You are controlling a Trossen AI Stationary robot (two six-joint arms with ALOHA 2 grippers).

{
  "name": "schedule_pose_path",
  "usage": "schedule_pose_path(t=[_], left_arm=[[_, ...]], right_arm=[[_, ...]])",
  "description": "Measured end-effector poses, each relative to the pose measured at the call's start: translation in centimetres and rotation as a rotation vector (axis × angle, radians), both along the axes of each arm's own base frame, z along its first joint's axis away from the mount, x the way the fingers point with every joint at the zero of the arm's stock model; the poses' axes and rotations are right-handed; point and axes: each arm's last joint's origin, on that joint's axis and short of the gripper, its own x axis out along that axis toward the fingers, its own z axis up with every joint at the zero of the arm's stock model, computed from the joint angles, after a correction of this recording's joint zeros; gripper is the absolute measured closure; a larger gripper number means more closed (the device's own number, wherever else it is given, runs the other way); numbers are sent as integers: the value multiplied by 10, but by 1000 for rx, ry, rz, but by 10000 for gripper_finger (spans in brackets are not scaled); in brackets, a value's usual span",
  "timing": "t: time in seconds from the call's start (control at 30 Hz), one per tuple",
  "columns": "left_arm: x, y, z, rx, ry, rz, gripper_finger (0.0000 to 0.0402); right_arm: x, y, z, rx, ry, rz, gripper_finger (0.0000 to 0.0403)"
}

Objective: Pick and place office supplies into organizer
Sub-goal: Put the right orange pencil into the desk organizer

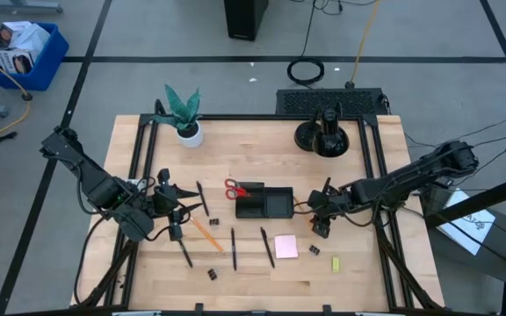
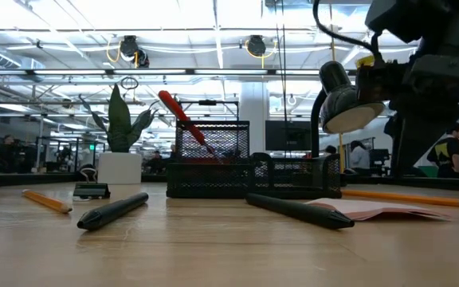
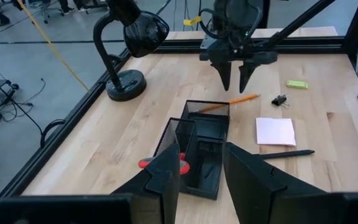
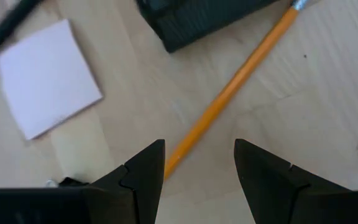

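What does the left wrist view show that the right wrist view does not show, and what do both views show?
Only the left wrist view shows the red-handled scissors in the organizer, the desk lamp, the yellow-green piece, a binder clip and the right claw, open above the table. Only the right wrist view shows the pencil's shaft running down to that claw's left finger. Both show the black organizer, the orange pencil beside it, the pink sticky-note pad and a black pen.

Wooden table [image 1: 148, 263] with organizer [image 1: 264, 204], pens [image 1: 233, 249], sticky-note pad [image 1: 285, 247], potted plant [image 1: 184, 116].
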Motion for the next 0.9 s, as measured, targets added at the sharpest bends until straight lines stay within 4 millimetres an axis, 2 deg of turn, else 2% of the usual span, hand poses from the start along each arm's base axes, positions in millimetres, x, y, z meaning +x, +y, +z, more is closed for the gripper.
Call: schedule_pose_path(t=[0.2, 0.5, 0.9], left_arm=[[0, 0, 0, 0, 0, 0, 275], [0, 0, 0, 0, 0, -1, 275], [0, 0, 0, 1, 6, -9, 275]], right_arm=[[2, 0, -9, -10, 46, -3, 216], [16, 4, -4, -7, 36, 0, 216], [17, 4, -10, 4, 74, -47, 216]])
